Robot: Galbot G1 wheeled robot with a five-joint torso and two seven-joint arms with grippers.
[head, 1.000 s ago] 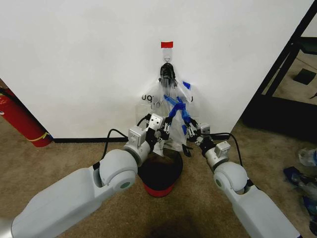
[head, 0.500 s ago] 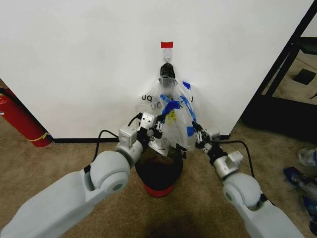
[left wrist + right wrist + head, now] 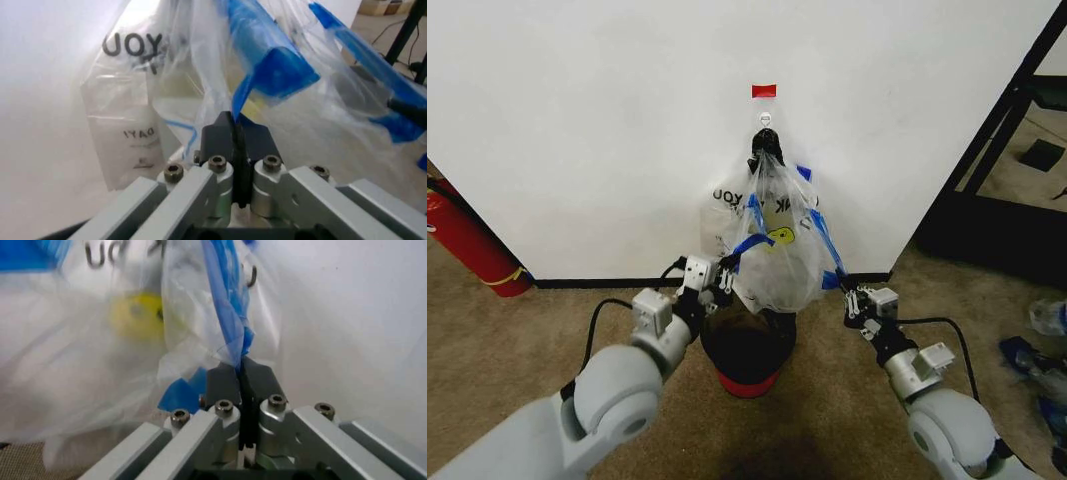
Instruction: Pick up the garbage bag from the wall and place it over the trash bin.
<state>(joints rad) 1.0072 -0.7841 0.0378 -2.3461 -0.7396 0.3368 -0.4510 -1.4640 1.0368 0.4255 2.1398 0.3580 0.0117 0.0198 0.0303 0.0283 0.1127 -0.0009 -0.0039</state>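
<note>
The garbage bag [image 3: 777, 245], clear with a yellow smiley and blue handle trim, hangs against the white wall [image 3: 607, 120], its top reaching up under the hook [image 3: 767, 119] and black knot [image 3: 767, 152]. My left gripper [image 3: 724, 272] is shut on one blue handle [image 3: 267, 65], and my right gripper [image 3: 852, 293] is shut on the other blue handle [image 3: 227, 315]. The handles are pulled apart, so the bag is spread wide between them. The black mesh trash bin [image 3: 749, 350] with its red base stands on the carpet just below the bag. Both wrist views show the fingers [image 3: 220, 132] [image 3: 223, 377] pinching blue plastic.
More clear lettered bags [image 3: 727, 205] hang flat behind the spread one. A red tape strip [image 3: 764, 91] sits above the hook. A red fire extinguisher [image 3: 467, 240] leans at the far left. A black shelf frame [image 3: 1002, 120] stands at the right, with clutter on the floor beside it.
Both grippers have drawn back from the wall and apart, left going left and right going right. The bag has been stretched open between them and now bulges out over the bin.
</note>
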